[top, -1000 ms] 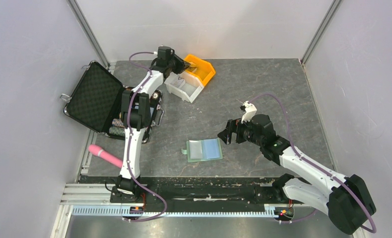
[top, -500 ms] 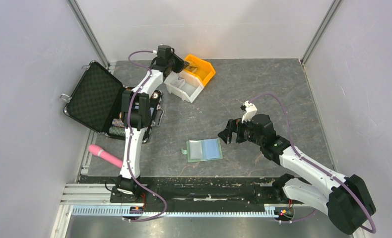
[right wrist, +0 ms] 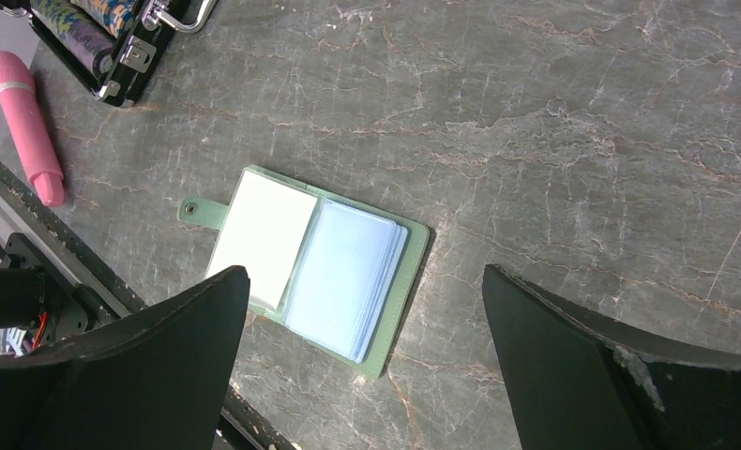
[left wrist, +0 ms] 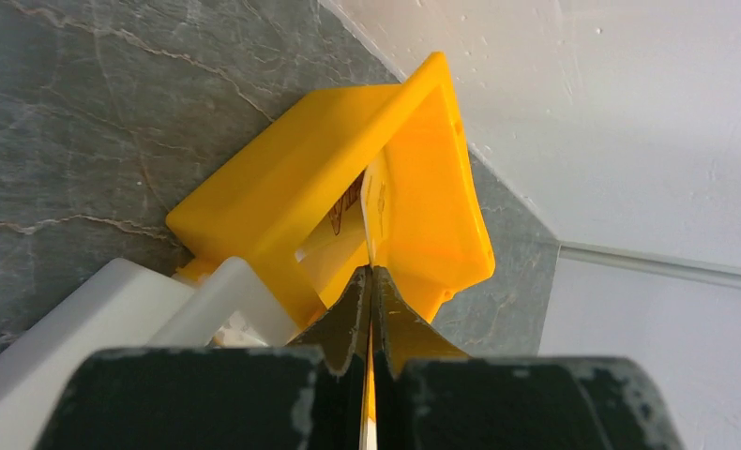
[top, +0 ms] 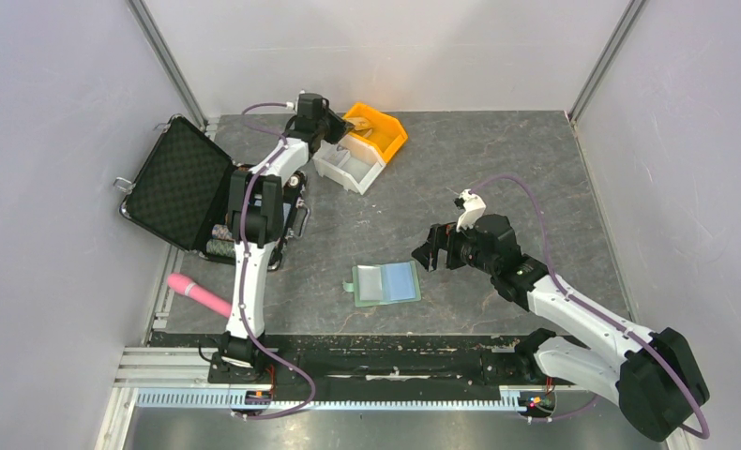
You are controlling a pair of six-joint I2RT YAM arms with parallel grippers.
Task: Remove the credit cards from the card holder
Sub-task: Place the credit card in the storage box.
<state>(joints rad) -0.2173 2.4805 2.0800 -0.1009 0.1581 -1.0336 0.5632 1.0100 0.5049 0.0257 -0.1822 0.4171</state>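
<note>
The pale green card holder (top: pixel 385 283) lies open on the grey table and also shows in the right wrist view (right wrist: pixel 400 291). Its left panel looks white (right wrist: pixel 264 234). Its right panel holds a stack of blue-looking credit cards or sleeves (right wrist: pixel 346 277). My right gripper (top: pixel 430 249) is open and empty, hovering above and just right of the holder (right wrist: pixel 365 274). My left gripper (top: pixel 332 127) is at the far side by the orange bin. In the left wrist view it (left wrist: pixel 370 272) is shut on a thin pale card (left wrist: pixel 372 211), seen edge-on, that reaches into the orange bin (left wrist: pixel 292 178).
A white bin (top: pixel 348 165) sits against the orange bin (top: pixel 385 141). An open black foam-lined case (top: pixel 177 183) with flower-patterned rolls stands at the left. A pink cylinder (top: pixel 198 293) lies near the front left edge. Walls close the back and sides.
My left gripper has moved a little at the orange bin and shut on the card. The right arm and the card holder have not moved.
</note>
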